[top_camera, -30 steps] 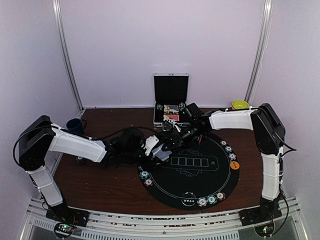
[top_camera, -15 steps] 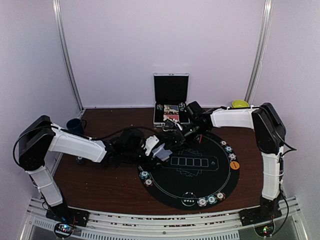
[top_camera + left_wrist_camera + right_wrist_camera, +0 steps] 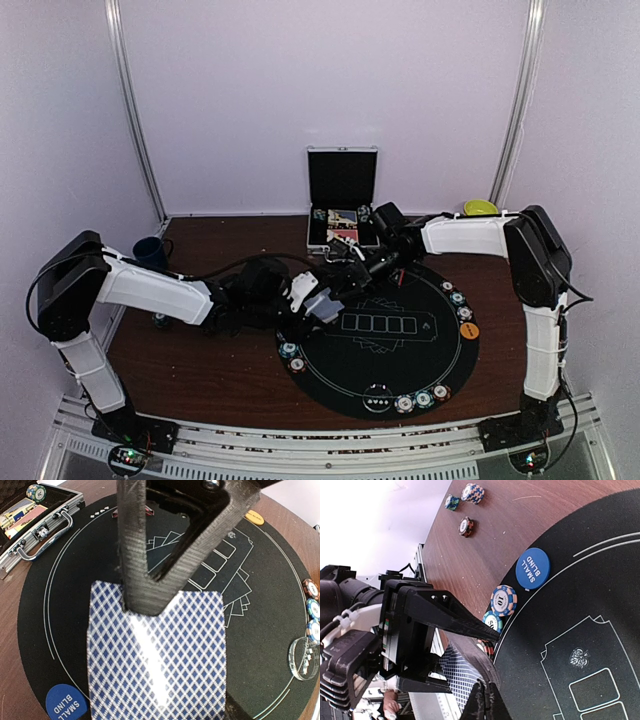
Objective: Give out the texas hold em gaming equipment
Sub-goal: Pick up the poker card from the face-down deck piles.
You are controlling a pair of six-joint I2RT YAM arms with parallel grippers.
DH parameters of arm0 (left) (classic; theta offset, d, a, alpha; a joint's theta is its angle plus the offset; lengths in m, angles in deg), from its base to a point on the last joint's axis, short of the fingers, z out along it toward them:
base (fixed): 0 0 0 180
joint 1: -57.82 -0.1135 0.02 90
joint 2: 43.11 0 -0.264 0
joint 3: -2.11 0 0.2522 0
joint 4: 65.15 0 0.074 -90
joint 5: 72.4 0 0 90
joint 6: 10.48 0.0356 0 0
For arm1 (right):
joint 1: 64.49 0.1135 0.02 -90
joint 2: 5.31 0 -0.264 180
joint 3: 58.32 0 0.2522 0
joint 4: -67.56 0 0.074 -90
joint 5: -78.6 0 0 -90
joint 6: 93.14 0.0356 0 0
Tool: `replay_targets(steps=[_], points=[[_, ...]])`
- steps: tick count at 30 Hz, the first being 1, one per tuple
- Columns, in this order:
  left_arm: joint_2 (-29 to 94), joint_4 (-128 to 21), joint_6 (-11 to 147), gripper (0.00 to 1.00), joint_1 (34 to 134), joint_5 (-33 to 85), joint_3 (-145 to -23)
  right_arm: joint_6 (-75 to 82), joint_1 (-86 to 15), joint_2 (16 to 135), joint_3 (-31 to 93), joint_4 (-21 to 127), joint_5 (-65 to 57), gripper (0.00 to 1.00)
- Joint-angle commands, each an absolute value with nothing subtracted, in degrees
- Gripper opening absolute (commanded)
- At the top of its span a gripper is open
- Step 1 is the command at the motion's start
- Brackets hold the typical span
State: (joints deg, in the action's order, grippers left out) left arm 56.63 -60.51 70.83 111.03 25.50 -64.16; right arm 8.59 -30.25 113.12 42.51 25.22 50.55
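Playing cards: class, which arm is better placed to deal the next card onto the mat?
Right. The left gripper is clamped on the playing cards, so it is occupied; the right gripper sits at their edge, next to the mat.

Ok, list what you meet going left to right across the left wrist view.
Blue button → cards → orange button → chips at the right edge.
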Motion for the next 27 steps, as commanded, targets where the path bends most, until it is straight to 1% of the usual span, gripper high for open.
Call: replay_targets(steps=[1,10,18,22,27], points=[[55.9,-63.9,71.4,0.54,111.4,26.2,-66.0,7.9,-30.7,111.6,44.2,24.6,51.7,0.00],[56.2,-63.0,71.6,0.54,111.3,25.5,-66.3,8.7,-32.6,110.8,44.3,24.9,51.9,0.00],[56.0,-62.4,71.6,0.54,111.4,24.7,-66.5,15.4,-36.9,106.4,40.1,33.1,53.0,0.00],[55.9,-61.9,71.5,0.54,111.4,24.2,-66.5,16.3,-38.2,104.9,39.6,34.1,53.1,0.00],[54.8,-58.6,70.5,0.53,111.4,21.8,-67.5,21.4,-40.6,102.7,36.2,40.3,51.7,0.00]])
